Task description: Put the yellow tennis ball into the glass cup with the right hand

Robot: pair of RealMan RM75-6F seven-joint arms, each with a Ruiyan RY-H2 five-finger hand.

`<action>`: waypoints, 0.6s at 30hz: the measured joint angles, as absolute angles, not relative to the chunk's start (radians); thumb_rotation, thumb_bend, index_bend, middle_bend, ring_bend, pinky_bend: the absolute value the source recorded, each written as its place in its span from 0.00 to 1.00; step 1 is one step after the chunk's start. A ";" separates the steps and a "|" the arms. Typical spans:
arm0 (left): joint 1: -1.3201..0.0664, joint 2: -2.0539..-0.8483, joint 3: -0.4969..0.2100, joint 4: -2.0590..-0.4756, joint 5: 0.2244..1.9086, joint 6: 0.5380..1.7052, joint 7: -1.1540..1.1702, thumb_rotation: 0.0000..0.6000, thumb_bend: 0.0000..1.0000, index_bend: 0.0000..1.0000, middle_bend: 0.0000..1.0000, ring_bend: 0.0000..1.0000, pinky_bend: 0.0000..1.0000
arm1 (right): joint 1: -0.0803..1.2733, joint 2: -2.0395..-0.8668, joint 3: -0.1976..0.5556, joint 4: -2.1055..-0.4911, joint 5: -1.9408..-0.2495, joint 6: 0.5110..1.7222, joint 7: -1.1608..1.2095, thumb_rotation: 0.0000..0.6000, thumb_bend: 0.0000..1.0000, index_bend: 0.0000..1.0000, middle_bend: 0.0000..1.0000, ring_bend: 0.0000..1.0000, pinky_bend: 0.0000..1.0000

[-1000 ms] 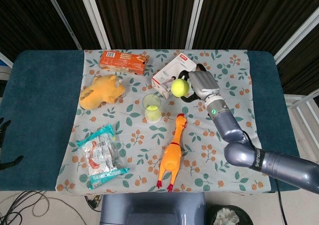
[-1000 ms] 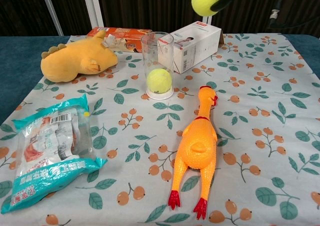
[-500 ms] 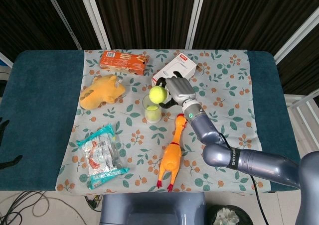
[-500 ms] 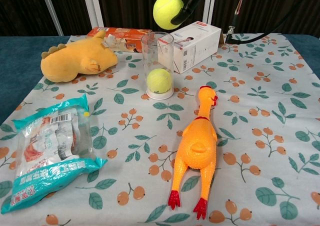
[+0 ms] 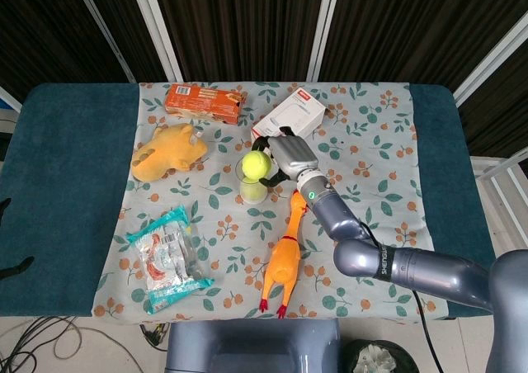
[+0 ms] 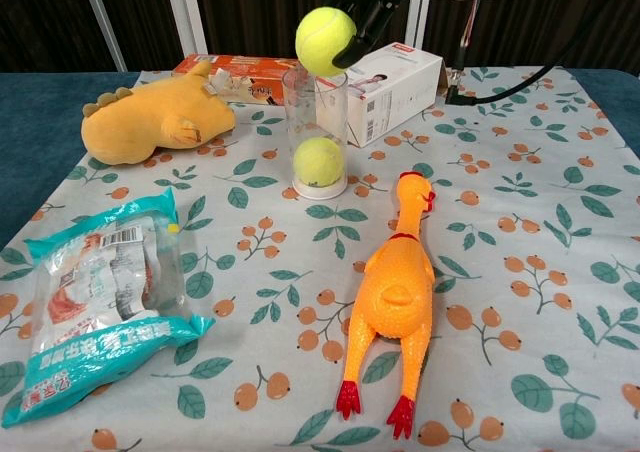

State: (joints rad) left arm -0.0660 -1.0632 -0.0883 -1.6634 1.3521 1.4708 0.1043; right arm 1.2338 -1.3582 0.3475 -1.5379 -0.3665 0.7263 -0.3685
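Observation:
My right hand (image 5: 287,157) (image 6: 365,0) holds a yellow tennis ball (image 5: 256,163) (image 6: 325,41) just above the mouth of the tall glass cup (image 5: 251,183) (image 6: 315,132). The cup stands upright on the floral cloth and has another yellow ball (image 6: 319,161) lying at its bottom. The held ball hangs over the cup's rim, slightly toward its right side in the chest view. My left hand shows only at the left edge of the head view.
A white box (image 5: 289,115) (image 6: 385,87) lies right behind the cup. An orange rubber chicken (image 5: 285,253) (image 6: 394,297), a yellow plush toy (image 5: 168,152) (image 6: 155,119), an orange carton (image 5: 205,102) and a snack packet (image 5: 168,257) (image 6: 95,297) lie around on the cloth.
My right hand has carried the tennis ball leftward and down from beside the white box to just above the cup's rim. Nothing else has moved.

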 measured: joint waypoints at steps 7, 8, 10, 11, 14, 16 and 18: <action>-0.065 -1.062 -0.089 -1.663 1.352 1.473 0.102 1.00 0.08 0.09 0.00 0.00 0.04 | 1.251 -1.359 0.330 -1.528 -0.350 0.727 -0.370 1.00 0.50 0.20 0.08 0.18 0.00; -0.065 -1.061 -0.089 -1.663 1.352 1.473 0.101 1.00 0.08 0.09 0.00 0.00 0.04 | 1.253 -1.359 0.328 -1.526 -0.345 0.730 -0.372 1.00 0.50 0.19 0.07 0.18 0.00; -0.065 -1.061 -0.090 -1.662 1.351 1.473 0.100 1.00 0.08 0.09 0.00 0.00 0.04 | 1.256 -1.355 0.325 -1.524 -0.333 0.736 -0.373 1.00 0.50 0.19 0.06 0.17 0.00; -0.065 -1.061 -0.090 -1.662 1.350 1.473 0.099 1.00 0.08 0.09 0.00 0.00 0.04 | 1.257 -1.352 0.324 -1.525 -0.329 0.737 -0.373 1.00 0.50 0.18 0.06 0.17 0.00; -0.065 -1.061 -0.091 -1.662 1.349 1.474 0.100 1.00 0.08 0.09 0.00 0.00 0.04 | 1.258 -1.334 0.319 -1.533 -0.319 0.740 -0.373 1.00 0.50 0.18 0.06 0.16 0.00; -0.064 -1.061 -0.090 -1.662 1.350 1.474 0.100 1.00 0.08 0.09 0.00 0.00 0.04 | 1.256 -1.319 0.318 -1.541 -0.314 0.740 -0.370 1.00 0.50 0.18 0.06 0.16 0.00; -0.063 -1.060 -0.090 -1.663 1.351 1.476 0.101 1.00 0.08 0.09 0.00 0.00 0.04 | 1.251 -1.300 0.320 -1.551 -0.313 0.743 -0.364 1.00 0.50 0.18 0.06 0.16 0.00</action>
